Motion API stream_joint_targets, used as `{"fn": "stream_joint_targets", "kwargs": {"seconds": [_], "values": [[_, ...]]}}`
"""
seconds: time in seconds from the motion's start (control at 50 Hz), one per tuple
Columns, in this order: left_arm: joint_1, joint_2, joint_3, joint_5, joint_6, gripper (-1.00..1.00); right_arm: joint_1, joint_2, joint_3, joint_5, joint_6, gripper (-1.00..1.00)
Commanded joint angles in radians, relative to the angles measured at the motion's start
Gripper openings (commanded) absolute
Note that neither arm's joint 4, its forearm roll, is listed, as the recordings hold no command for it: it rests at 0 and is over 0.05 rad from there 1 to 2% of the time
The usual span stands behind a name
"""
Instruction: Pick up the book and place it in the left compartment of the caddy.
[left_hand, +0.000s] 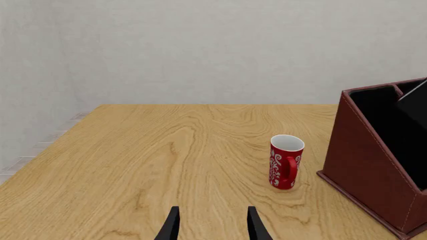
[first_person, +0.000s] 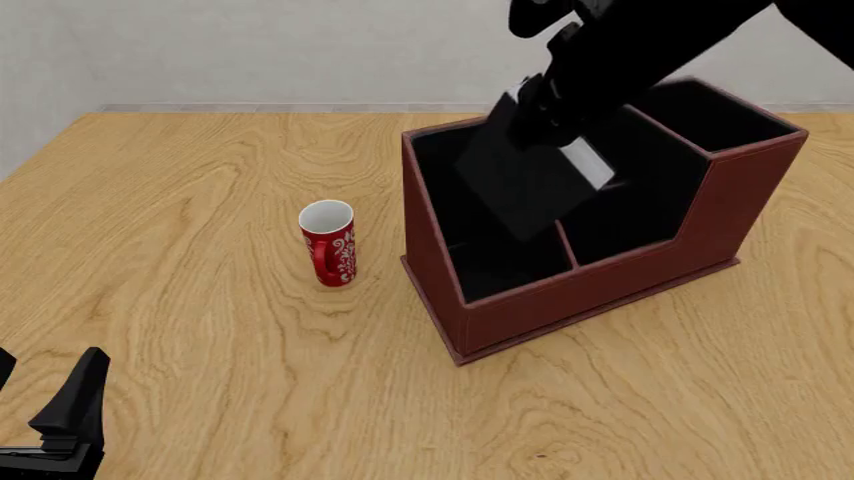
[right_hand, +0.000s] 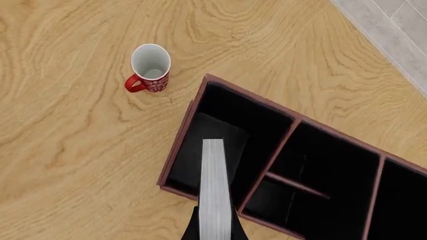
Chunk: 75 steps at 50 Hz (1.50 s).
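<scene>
Two black fingers of the right gripper pinched the thin black-covered book, white page edge facing up. It hung tilted, long axis slanting down into the long left compartment of the reddish-brown leather-look caddy. The left gripper waited with fingers apart well away from the red patterned mug.

- Front view: looked forward and down from above the near table edge, taking in the mug and caddy.
- Left wrist view: sat low, faced across the tabletop toward the wall.
- Right wrist view: looked straight down, close above the caddy.
- Shared by all: mug and caddy.
</scene>
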Motion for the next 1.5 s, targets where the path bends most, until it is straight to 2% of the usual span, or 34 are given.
{"fn": "stream_joint_targets", "kwargs": {"seconds": [0.02, 0.38, 0.8, 1.02, 1.5], "values": [[0.000, 0.000, 0.000, 0.000, 0.000, 1.00, -0.003, 0.042, -0.035, 0.000, 0.022, -1.00], [0.000, 0.000, 0.000, 0.000, 0.000, 1.00, -0.020, 0.108, -0.065, -0.014, 0.027, -1.00], [0.000, 0.000, 0.000, 0.000, 0.000, 1.00, 0.016, 0.095, 0.109, -0.162, 0.081, -1.00], [0.000, 0.000, 0.000, 0.000, 0.000, 1.00, -0.004, 0.101, 0.131, -0.186, 0.081, -1.00], [0.000, 0.000, 0.000, 0.000, 0.000, 1.00, 0.008, 0.109, 0.209, -0.265, 0.107, -1.00]]}}
